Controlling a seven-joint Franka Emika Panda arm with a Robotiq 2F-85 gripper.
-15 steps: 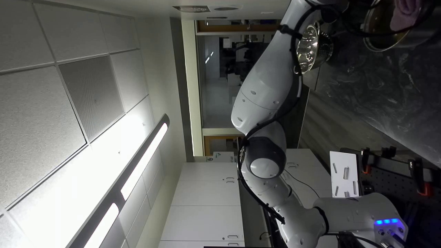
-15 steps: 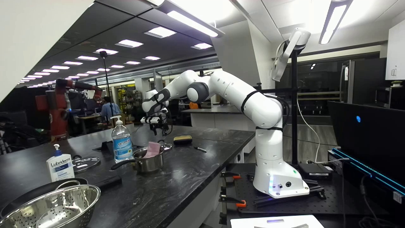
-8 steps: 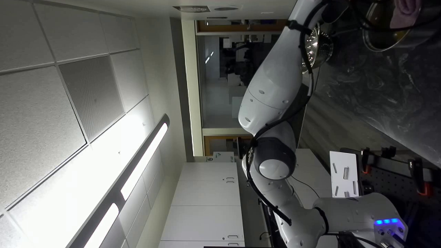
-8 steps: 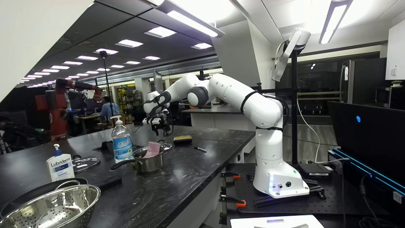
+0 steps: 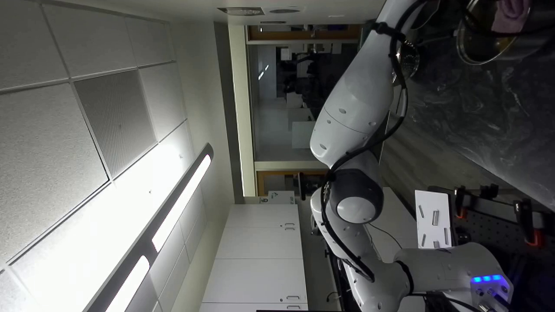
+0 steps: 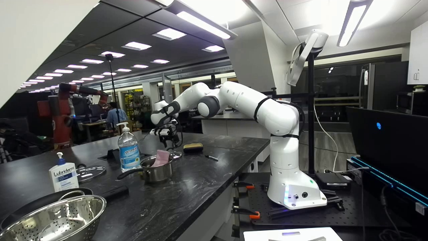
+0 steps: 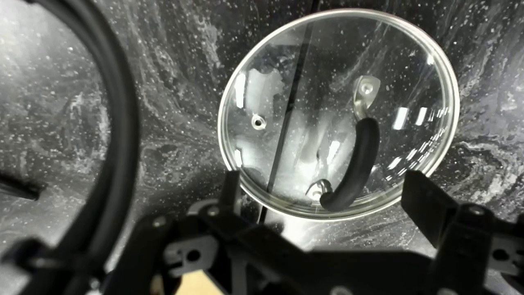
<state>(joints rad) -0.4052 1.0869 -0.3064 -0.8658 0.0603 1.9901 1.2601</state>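
The pincer [image 7: 322, 178] is released, its fingers spread wide and grasping nothing. It hangs over a clear glass lid [image 7: 327, 110], which lies handle-up on the counter [image 6: 143, 214]; in an exterior view that lid shows just behind the steel pot [image 6: 160, 174]. The near end of the lid's curved black handle [image 7: 363, 159] falls between the fingertips as the wrist view has them — no contact shows, though the remaining height is hard to tell.

The step in hand looks like lining up above the lid. From here, a hold on the handle would call for centring the fingers across its dark grip, coming down level, and only then bringing them together; the slick glass, I judge, would give far less purchase.

The counter is black with pale marbling, and a dark seam [image 7: 262, 214] runs beneath the lid. A pink cloth [image 6: 162, 158] sits in the pot, with a pump bottle [image 6: 130, 156] beside it. Farther off are a lotion bottle [image 6: 65, 179], another lid [image 6: 91, 172] and a colander [image 6: 67, 217]; a pen [image 6: 211, 157] lies toward the counter's edge. Beyond — a red robot arm [image 6: 62, 117], a person in blue [image 6: 115, 113] and bright ceiling lights [image 6: 169, 33].
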